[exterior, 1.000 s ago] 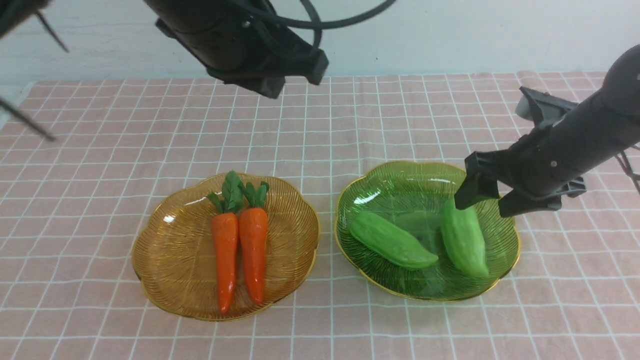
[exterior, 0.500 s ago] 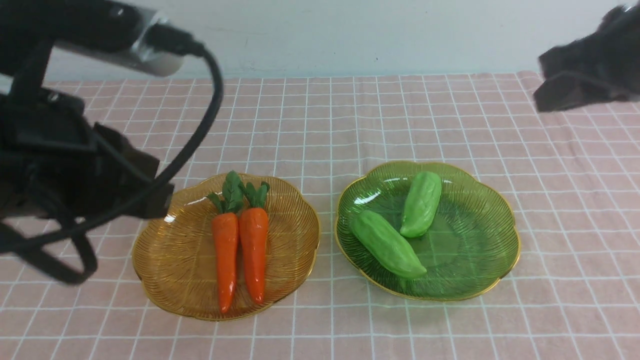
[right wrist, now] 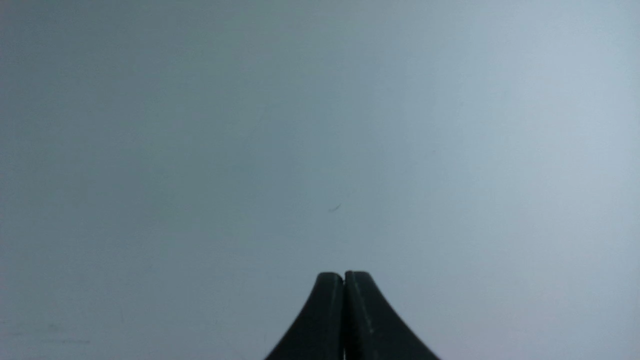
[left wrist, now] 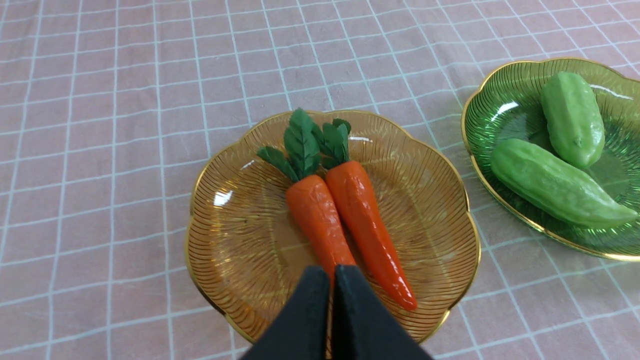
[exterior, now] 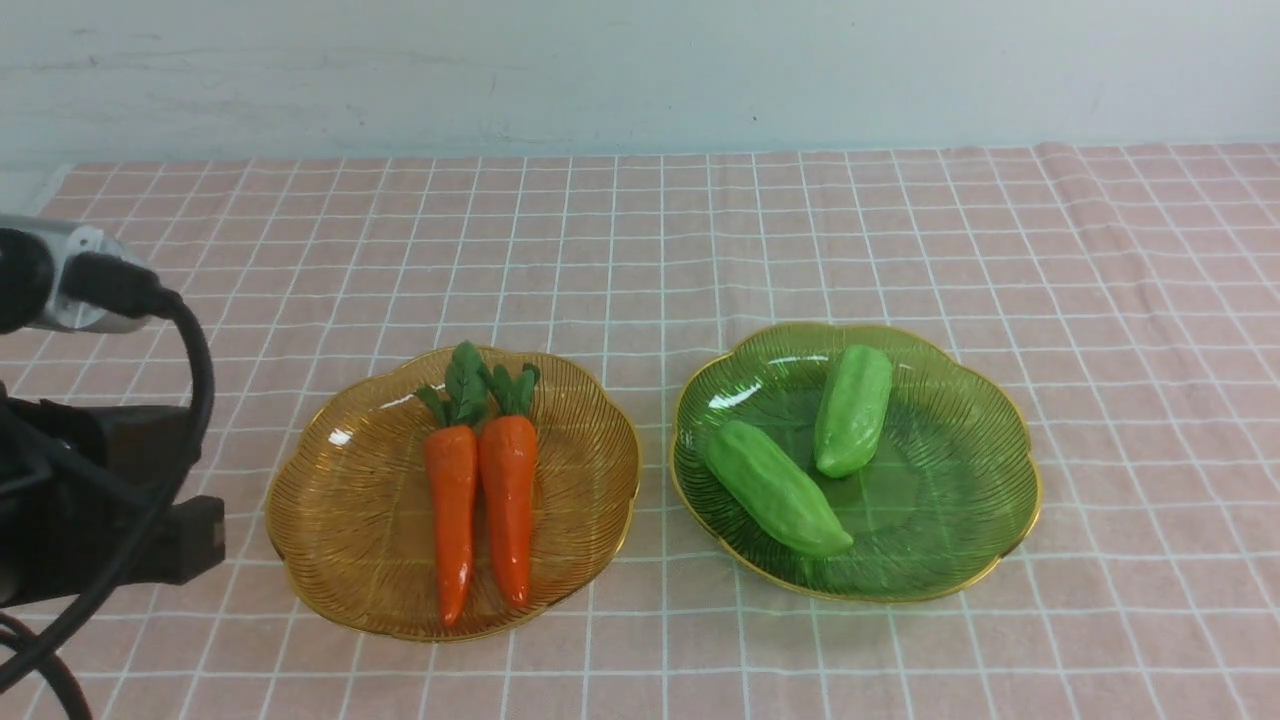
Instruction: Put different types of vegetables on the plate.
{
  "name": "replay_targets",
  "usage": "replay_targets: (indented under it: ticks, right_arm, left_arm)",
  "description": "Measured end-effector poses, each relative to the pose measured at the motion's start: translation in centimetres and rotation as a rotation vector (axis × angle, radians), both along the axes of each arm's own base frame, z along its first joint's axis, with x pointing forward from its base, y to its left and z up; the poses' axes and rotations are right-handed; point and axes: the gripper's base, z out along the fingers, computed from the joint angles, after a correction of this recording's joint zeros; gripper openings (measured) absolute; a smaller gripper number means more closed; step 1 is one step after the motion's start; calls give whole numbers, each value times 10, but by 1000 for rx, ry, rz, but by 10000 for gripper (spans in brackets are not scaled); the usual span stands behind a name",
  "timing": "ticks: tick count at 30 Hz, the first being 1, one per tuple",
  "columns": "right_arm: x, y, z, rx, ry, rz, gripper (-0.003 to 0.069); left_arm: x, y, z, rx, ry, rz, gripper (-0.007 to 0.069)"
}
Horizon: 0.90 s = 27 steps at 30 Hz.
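Two orange carrots (exterior: 452, 510) (exterior: 508, 500) with green tops lie side by side on the amber plate (exterior: 330, 520). Two light green gourds (exterior: 775, 487) (exterior: 852, 410) lie on the green plate (exterior: 950, 480). In the left wrist view my left gripper (left wrist: 332, 272) is shut and empty above the near part of the amber plate (left wrist: 240, 240), hiding the tip of one carrot (left wrist: 317, 220); the other carrot (left wrist: 367, 225) lies beside it. My right gripper (right wrist: 344, 275) is shut and empty, facing a plain grey wall, and is out of the front view.
A pink checked cloth (exterior: 640, 230) covers the table up to the pale back wall (exterior: 640, 70). My left arm's dark body and cable (exterior: 100, 500) fill the front view's lower left edge, beside the amber plate.
The right arm let go of a gourd, shut its jaws and left the front view. That gourd now lies nearer the plate's back. The left arm swung down to the left edge.
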Motion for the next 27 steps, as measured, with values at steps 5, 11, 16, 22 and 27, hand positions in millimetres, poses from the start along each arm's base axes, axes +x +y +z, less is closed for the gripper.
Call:
replay_targets:
  ticks: [5,11,16,22,27]
  right_arm:
    - [-2,-3,-9,23,-91,-23,-15]
    - [-3,-3,-8,29,-113,-27,-15]
    - [-3,-3,-8,29,-113,-27,-15]
    - [-3,-3,-8,29,-113,-27,-15]
    - [-3,-3,-8,29,-113,-27,-15]
  left_arm:
    - [-9,7,6,-4,-50,4,-3]
    - [-34,26,7,-5,-154,16,-3]
    - [-51,39,-9,-9,-199,42,-3]
    - [-69,51,-18,-71,-244,66,-3]
    - [-77,56,-18,-89,-274,77,-3]
